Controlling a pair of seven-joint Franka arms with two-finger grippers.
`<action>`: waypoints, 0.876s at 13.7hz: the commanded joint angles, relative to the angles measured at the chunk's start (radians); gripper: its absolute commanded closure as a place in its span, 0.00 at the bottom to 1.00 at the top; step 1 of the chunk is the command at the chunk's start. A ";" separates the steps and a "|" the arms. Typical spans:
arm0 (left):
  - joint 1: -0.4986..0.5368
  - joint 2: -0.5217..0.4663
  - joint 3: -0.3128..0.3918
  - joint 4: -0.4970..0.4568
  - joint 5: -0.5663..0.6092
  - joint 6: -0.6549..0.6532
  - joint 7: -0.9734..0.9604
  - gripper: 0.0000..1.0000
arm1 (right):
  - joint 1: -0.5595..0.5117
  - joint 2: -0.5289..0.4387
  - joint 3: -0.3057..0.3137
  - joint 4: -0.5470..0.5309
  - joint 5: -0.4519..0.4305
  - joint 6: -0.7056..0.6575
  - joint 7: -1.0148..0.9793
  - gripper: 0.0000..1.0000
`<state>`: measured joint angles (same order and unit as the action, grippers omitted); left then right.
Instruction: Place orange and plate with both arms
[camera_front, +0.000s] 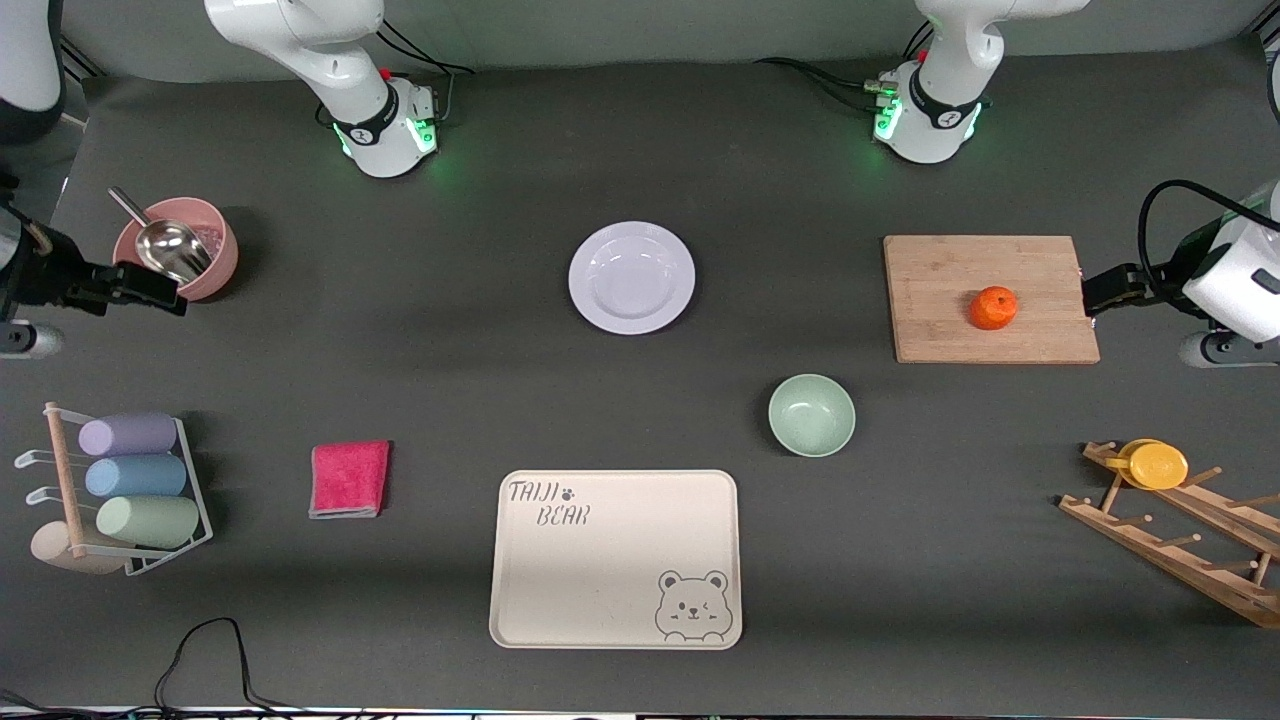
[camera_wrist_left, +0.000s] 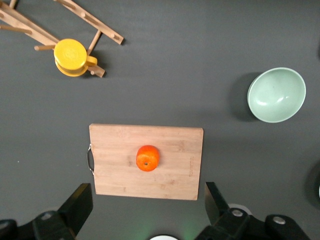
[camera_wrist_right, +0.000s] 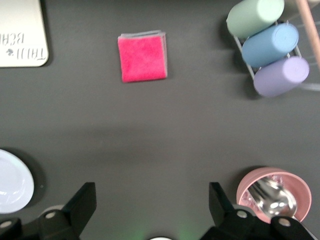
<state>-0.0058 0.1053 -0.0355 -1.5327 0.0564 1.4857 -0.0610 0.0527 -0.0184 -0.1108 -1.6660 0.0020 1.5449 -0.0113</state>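
Observation:
The orange (camera_front: 993, 307) rests on a wooden cutting board (camera_front: 940, 270) toward the left arm's end of the table; it also shows in the left wrist view (camera_wrist_left: 147, 158). The lavender-white plate (camera_front: 631, 277) lies alone mid-table, and its edge shows in the right wrist view (camera_wrist_right: 12, 182). My left gripper (camera_front: 1105, 292) hangs open and empty, high up by the board's handle end (camera_wrist_left: 148, 194). My right gripper (camera_front: 150, 288) hangs open and empty, high up beside a pink bowl (camera_wrist_right: 152, 194).
A mint-green bowl (camera_front: 811, 414) and a cream bear tray (camera_front: 616, 560) sit nearer the camera than the plate. A pink cloth (camera_front: 349, 479), a cup rack (camera_front: 120, 490), the pink bowl with a metal scoop (camera_front: 175, 247), and a wooden rack with a yellow mug (camera_front: 1158, 465) stand around.

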 joint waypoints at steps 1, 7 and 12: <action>-0.005 -0.036 0.008 -0.021 -0.001 -0.048 0.001 0.00 | 0.006 -0.196 0.000 -0.185 0.030 0.021 0.048 0.00; 0.004 -0.359 0.104 -0.419 0.008 -0.007 0.043 0.00 | 0.140 -0.442 0.008 -0.490 0.024 0.148 0.241 0.00; 0.001 -0.496 0.131 -0.731 0.014 0.191 0.059 0.00 | 0.260 -0.459 0.011 -0.529 0.018 0.176 0.318 0.00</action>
<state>0.0014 -0.3456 0.0987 -2.1436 0.0603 1.5905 -0.0157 0.2859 -0.4555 -0.0953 -2.1751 0.0211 1.7033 0.2790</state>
